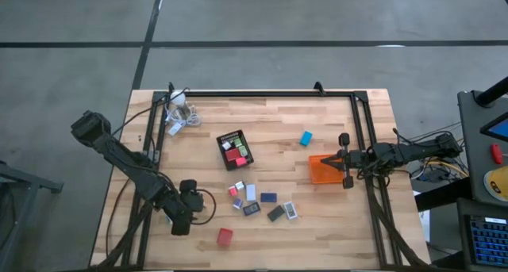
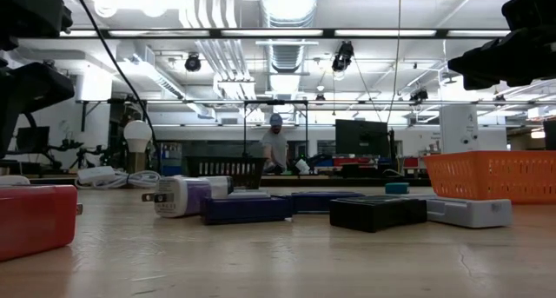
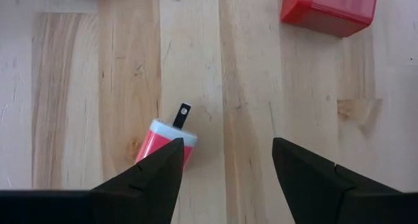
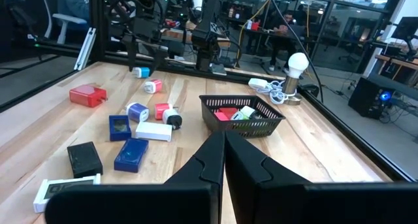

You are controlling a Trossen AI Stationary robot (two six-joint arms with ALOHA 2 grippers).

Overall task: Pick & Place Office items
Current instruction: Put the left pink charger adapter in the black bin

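Note:
My left gripper (image 3: 226,142) (image 1: 189,197) hangs open near the table's front left, pointing steeply down. A small pink charger with a white cap and a metal prong (image 3: 166,138) lies flat on the wood, partly hidden behind one finger. A red block (image 3: 330,8) (image 1: 225,237) lies a little apart from it. More office items, blue, black, white and red (image 1: 258,201), lie loose at mid-table, and a blue one (image 1: 305,138) lies farther back. My right gripper (image 4: 223,138) (image 1: 337,158) waits shut and level over the right side.
A black mesh tray (image 1: 221,139) holding red, white and green pieces stands at mid-table. An orange tray (image 1: 320,175) sits under my right gripper. A white bulb with cords (image 1: 178,113) lies at the far left corner. A black frame (image 1: 262,93) borders the table.

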